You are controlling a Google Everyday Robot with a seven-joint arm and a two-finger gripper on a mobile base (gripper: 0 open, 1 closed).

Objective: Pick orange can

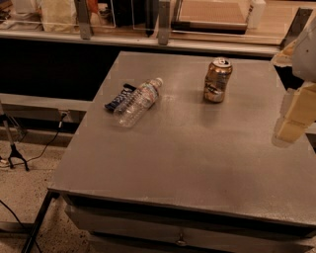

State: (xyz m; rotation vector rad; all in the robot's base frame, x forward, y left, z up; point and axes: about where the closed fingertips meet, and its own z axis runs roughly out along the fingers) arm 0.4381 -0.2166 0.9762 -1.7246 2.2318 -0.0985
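The orange can (217, 80) stands upright on the grey table (187, 148), toward the back right. It is orange-copper with a silver top and dark and white label marks. My gripper (295, 118) is at the right edge of the view, pale and blocky, to the right of the can and nearer the camera, apart from it. It holds nothing that I can see.
A clear plastic bottle (138, 102) lies on its side at the back left of the table, next to a dark snack wrapper (117, 98). A shelf with boxes (212, 15) runs behind the table. Cables and a stand foot (15, 153) are on the floor at left.
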